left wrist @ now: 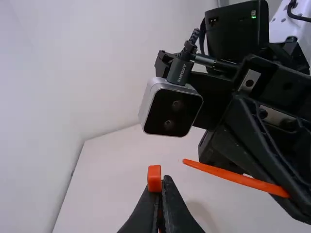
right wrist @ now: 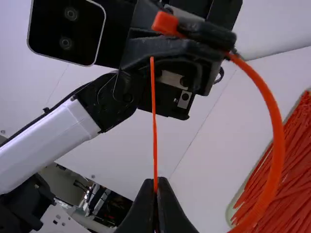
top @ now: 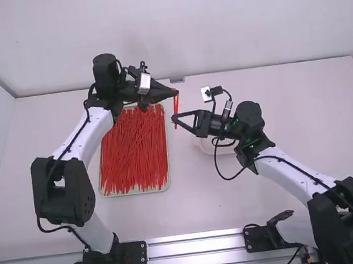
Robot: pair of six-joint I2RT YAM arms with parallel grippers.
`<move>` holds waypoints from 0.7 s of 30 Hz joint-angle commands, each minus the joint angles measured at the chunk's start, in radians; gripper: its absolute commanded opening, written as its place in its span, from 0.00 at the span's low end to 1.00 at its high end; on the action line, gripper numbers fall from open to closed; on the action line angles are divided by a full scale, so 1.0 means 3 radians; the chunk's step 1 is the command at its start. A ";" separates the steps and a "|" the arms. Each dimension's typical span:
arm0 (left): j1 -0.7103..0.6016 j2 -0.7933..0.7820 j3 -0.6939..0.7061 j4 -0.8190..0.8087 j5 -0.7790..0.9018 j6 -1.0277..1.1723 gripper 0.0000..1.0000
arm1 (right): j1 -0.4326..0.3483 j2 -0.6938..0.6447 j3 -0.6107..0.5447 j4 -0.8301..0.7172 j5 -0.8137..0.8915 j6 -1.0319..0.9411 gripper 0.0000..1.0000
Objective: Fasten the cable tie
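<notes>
A red cable tie [top: 175, 115] hangs in the air between both grippers, right of the tray. My left gripper [top: 175, 94] is shut on the tie's square head [left wrist: 154, 178], which pokes out past the fingertips. My right gripper [top: 176, 116] is shut on the tie's thin tail [right wrist: 154, 121] just below the left one. In the right wrist view the strap [right wrist: 274, 131] bends in a wide loop from the head [right wrist: 164, 22] and the tail runs straight up toward the head. The tail [left wrist: 228, 177] also crosses the left wrist view in front of the right gripper.
A beige tray [top: 168, 184] holding many loose red cable ties [top: 133, 149] lies on the white table under the left arm. A white object [top: 202, 147] lies on the table below the right wrist. A small dark and white item [top: 177, 79] sits near the back edge.
</notes>
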 commanded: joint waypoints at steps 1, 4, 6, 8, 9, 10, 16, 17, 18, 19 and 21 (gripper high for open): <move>-0.0013 -0.0001 -0.0006 0.0004 0.0083 0.0072 0.02 | -0.0001 -0.0014 0.0093 0.0009 -0.0015 0.0015 0.00; -0.0019 -0.0001 -0.0006 0.0006 0.0084 0.0072 0.02 | -0.0028 -0.0014 0.0093 0.0009 -0.0015 0.0015 0.00; -0.0051 -0.0001 -0.0006 0.0005 0.0083 0.0075 0.01 | -0.0028 -0.0014 0.0093 0.0010 -0.0017 0.0015 0.00; -0.0050 -0.0001 -0.0006 0.0006 0.0083 0.0078 0.02 | -0.0020 -0.0014 0.0093 0.0010 -0.0014 0.0015 0.00; -0.0052 -0.0001 -0.0006 0.0004 0.0084 0.0098 0.01 | -0.0009 -0.0014 0.0093 0.0009 -0.0015 0.0014 0.00; -0.0061 -0.0001 -0.0006 -0.0001 0.0084 0.0146 0.02 | -0.0005 -0.0014 0.0093 0.0009 -0.0014 0.0014 0.00; -0.0126 -0.0001 -0.0006 -0.0027 0.0084 0.0244 0.02 | -0.0019 -0.0014 0.0093 0.0009 -0.0003 0.0014 0.00; -0.0125 -0.0001 -0.0006 -0.0022 0.0084 0.0245 0.01 | -0.0027 -0.0014 0.0093 0.0008 -0.0005 0.0015 0.00; -0.0120 -0.0001 -0.0006 -0.0023 0.0083 0.0245 0.02 | -0.0031 -0.0014 0.0093 0.0001 -0.0004 0.0015 0.00; -0.0120 -0.0001 -0.0006 -0.0022 0.0083 0.0247 0.02 | -0.0031 -0.0014 0.0093 -0.0028 -0.0003 0.0015 0.00; -0.0120 -0.0001 -0.0006 -0.0020 0.0083 0.0248 0.02 | -0.0018 -0.0014 0.0093 -0.0048 -0.0001 0.0014 0.00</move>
